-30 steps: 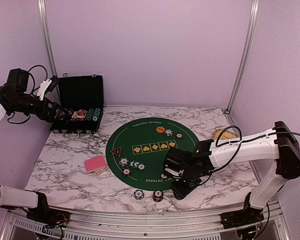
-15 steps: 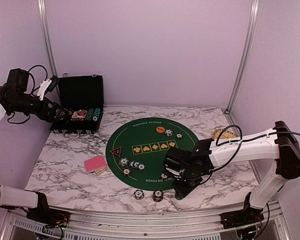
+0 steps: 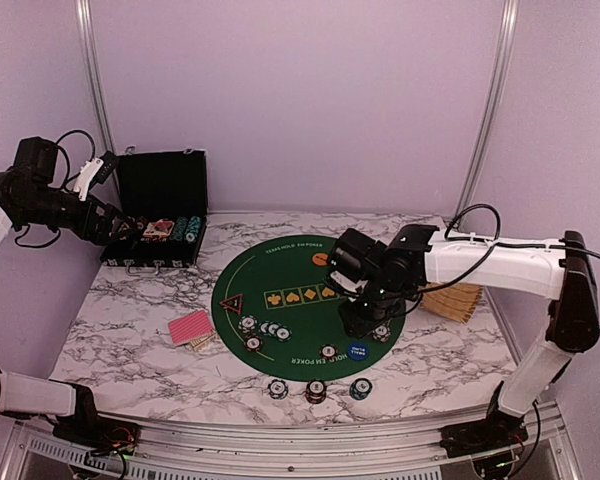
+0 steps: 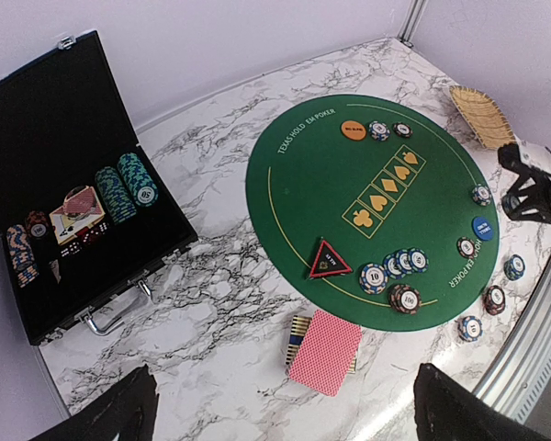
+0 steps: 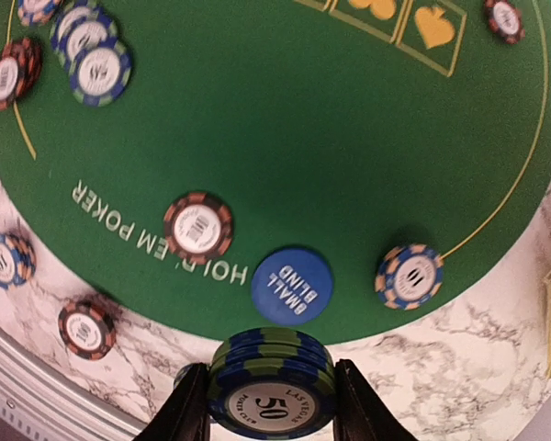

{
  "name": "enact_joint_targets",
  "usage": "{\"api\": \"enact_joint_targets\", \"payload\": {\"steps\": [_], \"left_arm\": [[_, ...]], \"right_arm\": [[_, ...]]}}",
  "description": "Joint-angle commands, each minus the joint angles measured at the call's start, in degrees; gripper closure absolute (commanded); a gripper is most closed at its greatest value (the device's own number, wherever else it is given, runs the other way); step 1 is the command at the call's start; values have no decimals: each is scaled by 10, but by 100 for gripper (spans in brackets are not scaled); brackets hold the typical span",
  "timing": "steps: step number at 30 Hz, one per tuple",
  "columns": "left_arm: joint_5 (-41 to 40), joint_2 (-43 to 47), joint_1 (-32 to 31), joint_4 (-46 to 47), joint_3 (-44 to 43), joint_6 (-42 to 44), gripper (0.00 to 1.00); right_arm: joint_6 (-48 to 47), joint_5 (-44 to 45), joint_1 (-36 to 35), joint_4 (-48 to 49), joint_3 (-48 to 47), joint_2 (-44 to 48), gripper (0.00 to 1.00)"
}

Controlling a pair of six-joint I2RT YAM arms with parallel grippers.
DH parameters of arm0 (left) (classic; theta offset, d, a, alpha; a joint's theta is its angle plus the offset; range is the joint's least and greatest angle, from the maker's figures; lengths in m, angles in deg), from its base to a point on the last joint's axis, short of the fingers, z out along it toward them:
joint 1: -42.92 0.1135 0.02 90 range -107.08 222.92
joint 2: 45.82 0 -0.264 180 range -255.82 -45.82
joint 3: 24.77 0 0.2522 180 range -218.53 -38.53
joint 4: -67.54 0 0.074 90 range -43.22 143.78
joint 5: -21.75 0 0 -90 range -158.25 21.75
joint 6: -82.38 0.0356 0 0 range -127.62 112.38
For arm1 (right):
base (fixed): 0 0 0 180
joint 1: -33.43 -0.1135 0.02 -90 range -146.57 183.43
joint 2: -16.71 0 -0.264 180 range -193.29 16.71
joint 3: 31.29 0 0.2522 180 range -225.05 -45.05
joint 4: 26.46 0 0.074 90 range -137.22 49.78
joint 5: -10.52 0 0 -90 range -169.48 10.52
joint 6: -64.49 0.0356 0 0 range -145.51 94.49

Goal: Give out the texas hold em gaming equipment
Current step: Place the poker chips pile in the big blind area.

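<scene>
Over the near right rim of the round green mat [image 3: 270, 272], the right gripper [image 5: 271, 404] has its jaws pinching a stack of blue-and-green chips [image 5: 271, 354] by the edges, flat face toward the wrist camera. The top chip reads "50" and "LAS VEGAS". The stack's lower edge is cut off by the frame, and the number of chips is hard to make out.

Just inside that rim lies the blue button [image 5: 292, 284], marked "SMALL BLIND". "TEXAS HOLD'EM POKER" curves along the mat's border. The orange button [image 4: 352, 130] sits on the mat's far side, its lettering too small to read.

Off the mat's left rim, on the marble counter [image 3: 140, 300], the red-backed cards [image 4: 323, 354] lie face down, long axis aimed roughly at the mat's middle.

Far left of the mat, the left gripper [image 4: 283, 404] hangs with jaws spread wide, only its dark fingers [image 4: 106, 413] in view.
</scene>
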Motion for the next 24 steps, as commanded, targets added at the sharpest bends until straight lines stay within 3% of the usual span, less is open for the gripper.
{"api": "enact_joint_targets", "payload": {"steps": [1,10,24], "left_arm": [[10,7,-2,-13,6,8,1],[1,16,-2,-13,10,9,1],[-7,14,-2,-13,12,12,1]], "right_arm": [[-51,40,67,24,-78,-41,65],[-107,43,194,70,-245,-196,68],[-115,25,269,72,-458,-372,71]]}}
